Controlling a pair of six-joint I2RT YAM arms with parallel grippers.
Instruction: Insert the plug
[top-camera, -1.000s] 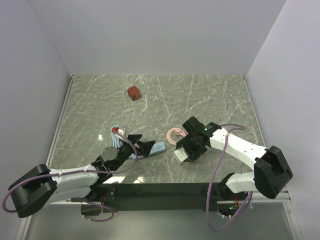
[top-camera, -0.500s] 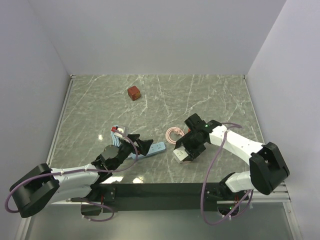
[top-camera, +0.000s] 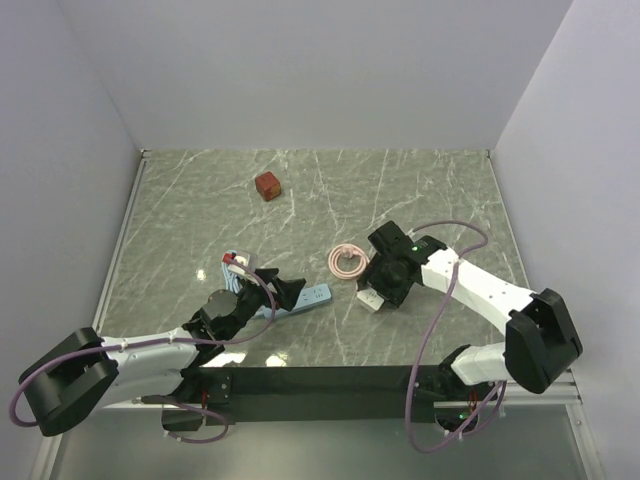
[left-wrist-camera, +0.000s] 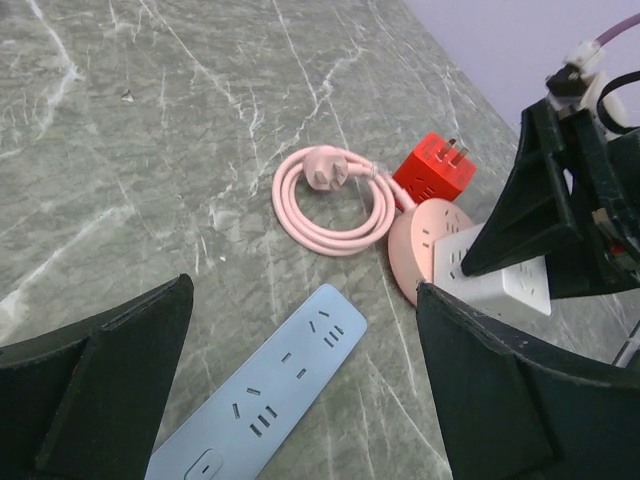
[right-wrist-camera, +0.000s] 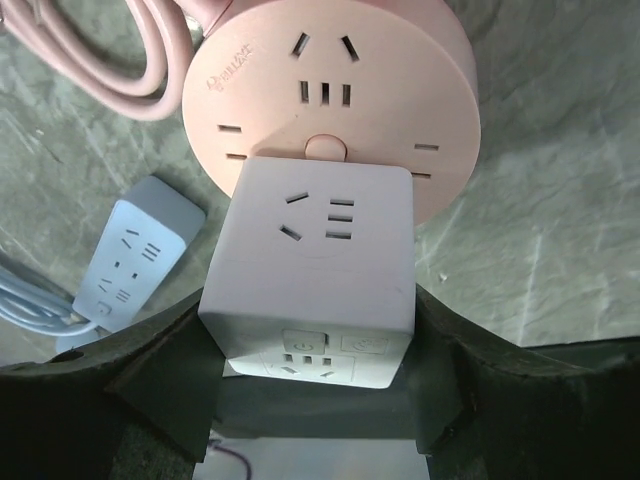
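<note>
A: Table (left-wrist-camera: 150, 120): left gripper (left-wrist-camera: 302, 300) wide open above blue power strip (left-wrist-camera: 262, 395); right gripper (right-wrist-camera: 315, 330) clamped on white cube (right-wrist-camera: 320, 250) by pink socket (right-wrist-camera: 330, 70).
B: Plug (left-wrist-camera: 433, 170) lies just behind that socket. Likely light, rigid, slick. Grab the flat sides, clear of the prongs.

A short word is pressed into the round pink socket (right-wrist-camera: 330, 100) near its rim, but it is too faint to read. The white cube (right-wrist-camera: 315, 270) has two tiny button signs, also unclear.

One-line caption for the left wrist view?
Red plug lies beside pink cable and round socket; right gripper holds white cube; blue strip nearest.
</note>
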